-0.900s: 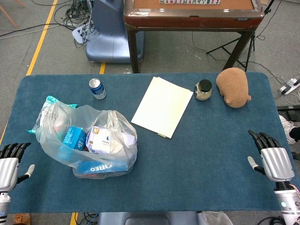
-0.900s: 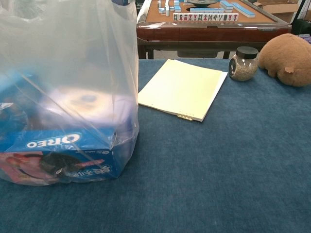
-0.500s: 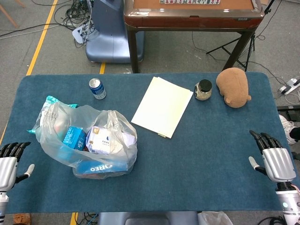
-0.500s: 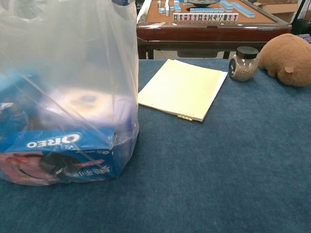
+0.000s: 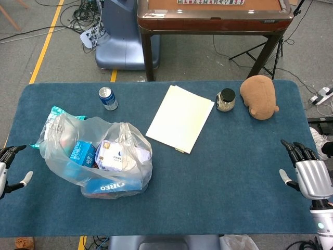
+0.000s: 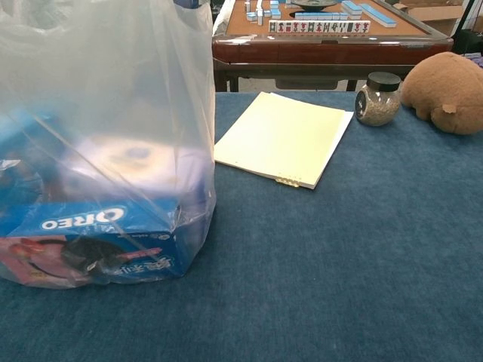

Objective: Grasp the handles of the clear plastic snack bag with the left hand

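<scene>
**On the near-left table: a loose bag, a hand well short of it**

Near the left edge of the blue table (image 5: 218,172), the clear plastic snack bag (image 5: 99,156) sits slumped and full of boxes, its handles (image 5: 125,133) crumpled into the top folds. The left hand (image 5: 8,169) hovers at the table's left rim, apart from the bag, fingers spread and holding nothing; most of it is cut off by the frame. The right hand (image 5: 309,174) hovers open and empty at the near right.

The likely trouble is that thin film may slip or bunch, so the fingers could catch the bag wall instead of both handles, or drag the bag toward the can (image 5: 108,98).

The chest view shows no hands, and which folds are truly handles is hard to make out.
</scene>
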Controlling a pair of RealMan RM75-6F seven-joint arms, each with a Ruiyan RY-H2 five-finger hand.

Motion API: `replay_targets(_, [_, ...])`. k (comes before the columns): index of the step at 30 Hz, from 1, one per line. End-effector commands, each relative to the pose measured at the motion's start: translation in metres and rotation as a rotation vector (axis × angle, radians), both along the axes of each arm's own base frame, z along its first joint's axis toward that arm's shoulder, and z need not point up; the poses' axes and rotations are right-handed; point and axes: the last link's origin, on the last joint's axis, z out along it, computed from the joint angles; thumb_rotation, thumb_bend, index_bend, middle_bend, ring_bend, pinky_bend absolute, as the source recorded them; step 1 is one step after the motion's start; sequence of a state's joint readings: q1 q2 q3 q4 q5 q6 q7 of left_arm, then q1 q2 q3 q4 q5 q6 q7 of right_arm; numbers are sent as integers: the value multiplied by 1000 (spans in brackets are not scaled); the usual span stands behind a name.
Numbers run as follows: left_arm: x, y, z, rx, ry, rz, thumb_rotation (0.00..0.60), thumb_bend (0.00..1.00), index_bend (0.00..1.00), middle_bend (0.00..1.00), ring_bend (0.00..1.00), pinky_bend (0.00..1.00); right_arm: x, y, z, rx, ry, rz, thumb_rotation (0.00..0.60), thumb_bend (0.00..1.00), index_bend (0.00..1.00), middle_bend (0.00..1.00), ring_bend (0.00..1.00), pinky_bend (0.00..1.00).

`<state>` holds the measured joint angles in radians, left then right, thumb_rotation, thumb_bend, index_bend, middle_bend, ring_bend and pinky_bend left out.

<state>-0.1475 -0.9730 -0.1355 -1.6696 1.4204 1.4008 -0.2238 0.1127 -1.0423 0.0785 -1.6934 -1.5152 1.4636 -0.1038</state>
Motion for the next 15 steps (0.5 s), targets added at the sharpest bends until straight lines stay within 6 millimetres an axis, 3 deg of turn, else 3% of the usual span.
replay_targets(1, [12,18,16,-54,-102,-41,600,259,189,209,137,103,0,0,0,2,1,-3,600,322,115,222,132,242])
replay_targets(5, [19,28,23,-59,-162,-66,581,243,192,209,137,103,0,1,-1,2,-3,-4,600,322,115,222,132,242])
replay_targets(6, [21,30,23,-62,-180,-70,550,232,195,209,137,103,0,1,0,2,-3,-4,600,322,115,222,132,242])
replay_targets(10, [29,34,26,-95,-273,-95,290,186,209,209,137,103,0,1,0,3,-3,-5,600,322,115,222,132,242])
replay_targets(15, [40,33,27,-135,-344,-142,179,158,228,209,142,103,0,2,-2,10,-6,-7,600,323,115,222,132,242])
